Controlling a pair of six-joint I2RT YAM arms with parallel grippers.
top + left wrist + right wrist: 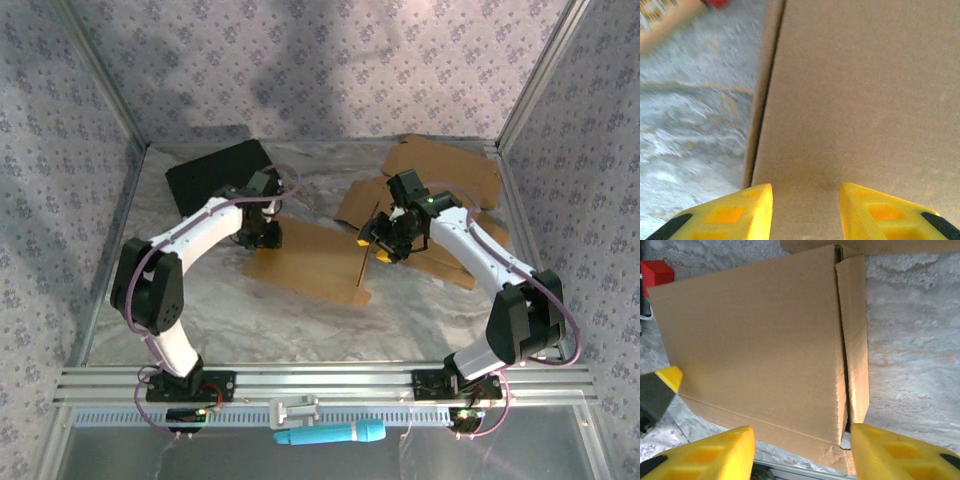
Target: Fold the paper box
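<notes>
- Left gripper [806, 200]: yellow fingers apart, nothing between them, low over the left end of the flat brown cardboard box [310, 262] lying mid-table. Probably there to pin the box down while the other arm folds.
- Right gripper [801, 450]: jaws apart too, over the box's right edge beside its narrow side flap [855, 340]. It looks placed to raise that flap.
- Can't tell whether the left fingertips touch the panel. The grey marbled tabletop [690, 110] is blurred in the left wrist view.
- Both grippers' finger bases are cut off at the bottom of their wrist views.
- Spare brown cardboard sheets [445, 170] lie behind the right arm, partly hidden by it.
</notes>
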